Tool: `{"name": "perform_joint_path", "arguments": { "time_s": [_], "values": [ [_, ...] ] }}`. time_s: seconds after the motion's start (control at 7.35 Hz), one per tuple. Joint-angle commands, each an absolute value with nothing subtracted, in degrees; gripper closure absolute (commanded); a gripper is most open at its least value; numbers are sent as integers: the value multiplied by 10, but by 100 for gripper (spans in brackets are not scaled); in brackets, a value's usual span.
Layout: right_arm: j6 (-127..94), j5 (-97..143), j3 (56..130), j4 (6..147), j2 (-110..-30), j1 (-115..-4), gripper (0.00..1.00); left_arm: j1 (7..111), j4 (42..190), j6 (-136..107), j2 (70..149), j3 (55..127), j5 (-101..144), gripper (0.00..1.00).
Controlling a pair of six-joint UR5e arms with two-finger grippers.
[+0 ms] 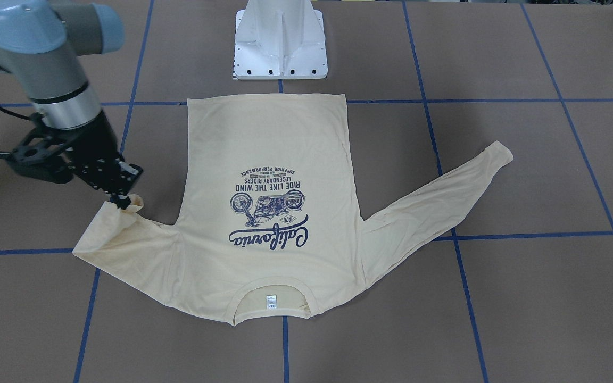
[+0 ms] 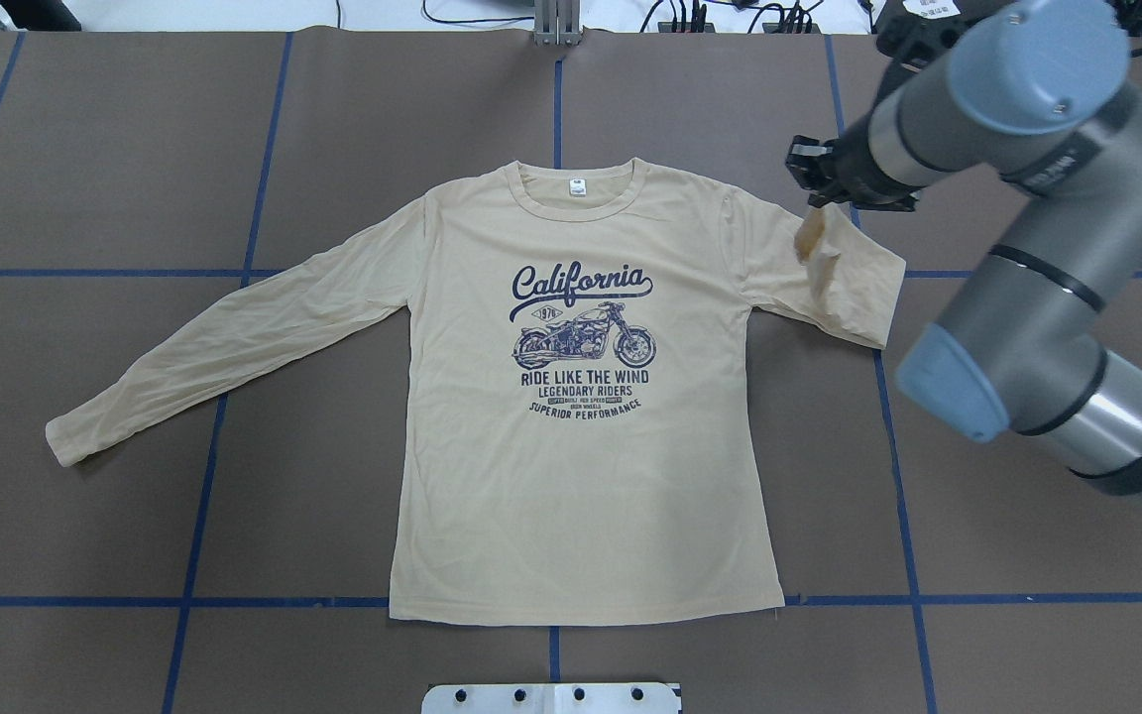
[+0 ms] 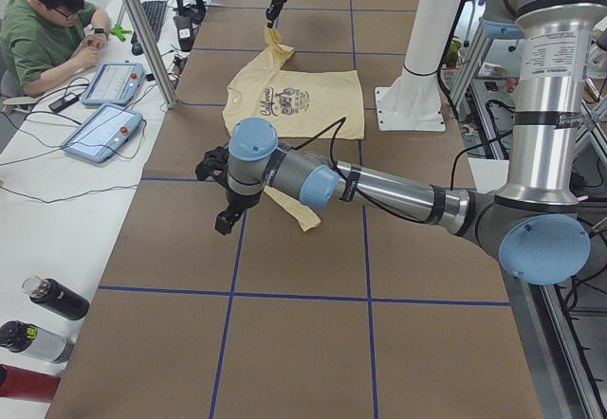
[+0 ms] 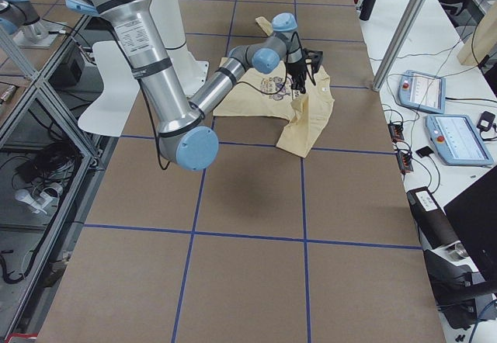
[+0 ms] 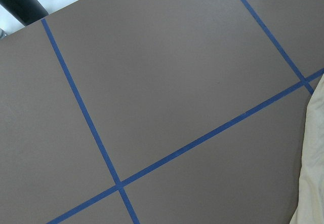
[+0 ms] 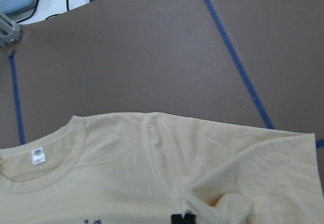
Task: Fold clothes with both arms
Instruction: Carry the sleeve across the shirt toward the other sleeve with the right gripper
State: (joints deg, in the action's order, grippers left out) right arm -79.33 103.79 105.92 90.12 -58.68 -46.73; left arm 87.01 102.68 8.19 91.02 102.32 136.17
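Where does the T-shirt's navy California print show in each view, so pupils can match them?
Front-facing: print centre, upside down.
Overhead: centre, upright.
Left: upper middle, far.
Right: upper middle, small.
Left wrist: not in it.
Right wrist: bottom edge, letter tops only.
Landmark: white pedestal beyond the hem, in all fixed views.

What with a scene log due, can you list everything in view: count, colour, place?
Pale cream-yellow long-sleeved T-shirt: one, navy print, flat mid-table, one sleeve doubled back.
Brown paper-covered table: one, blue tape grid.
White pedestal base: one, beside the hem.
Seated person: one, green shirt, side bench.
Grey touchscreen pendants: two, same bench.
Bottles: three, two dark, one red, bench end.
Grey-and-silver robot arms: two, light-blue caps.
Right hand: black, pinching the doubled-back cuff.
Left hand: black, raised over bare table; open or shut unclear.
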Motion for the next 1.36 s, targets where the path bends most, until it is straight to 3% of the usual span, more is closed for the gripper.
{"name": "perform_joint_path", "arguments": {
  "time_s": [0.0, 0.41, 0.82, 0.95, 1.09, 1.22],
  "values": [
    [-858, 982, 946, 953, -413, -439, 100, 870, 1027, 83, 911, 1015, 1362, 0],
    [-900, 940, 662, 947, -172, -405, 100, 870, 1027, 83, 911, 1013, 1362, 0],
    [-925, 866, 546, 836, -124, -344, 100, 870, 1027, 83, 911, 1009, 1362, 0],
    [-925, 864, 526, 820, -109, -333, 8, 869, 1028, 83, 912, 1006, 1362, 0],
    [-932, 864, 523, 819, -98, -328, 2, 868, 1028, 83, 912, 1006, 1362, 0],
    [-933, 865, 513, 819, -85, -327, 2, 867, 1028, 83, 912, 1006, 1362, 0]
  ]
}}
